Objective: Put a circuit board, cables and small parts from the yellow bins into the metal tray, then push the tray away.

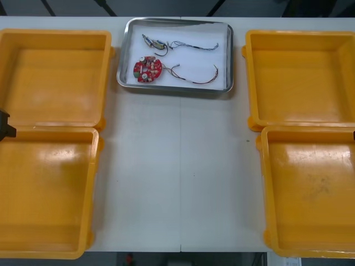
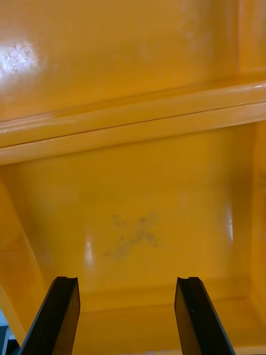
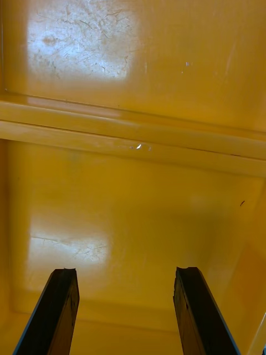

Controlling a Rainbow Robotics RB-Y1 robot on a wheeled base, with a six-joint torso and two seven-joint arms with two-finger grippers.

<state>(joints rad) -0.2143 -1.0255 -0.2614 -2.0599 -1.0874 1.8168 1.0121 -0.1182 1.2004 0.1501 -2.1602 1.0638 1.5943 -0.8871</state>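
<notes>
Our left gripper point(image 3: 126, 272) hangs wide open, holding nothing, over a left yellow bin point(image 3: 133, 216); our right gripper point(image 2: 127, 279), equally open and empty, hangs over a right yellow bin point(image 2: 138, 183). Well ahead, between them, the metal tray point(image 1: 230, 55) on the desk point(image 1: 177, 166) holds a red circuit board point(image 1: 147, 69), a blue and white cable point(image 1: 195, 46), a red and yellow cable point(image 1: 202, 79) and small metal parts point(image 1: 148, 40).

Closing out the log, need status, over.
Left gripper open, over left yellow bins; right gripper open, over right yellow bins. Circuit board, cables, small metal part lying in metal tray at table's far edge. Nothing blocking the tray.
</notes>
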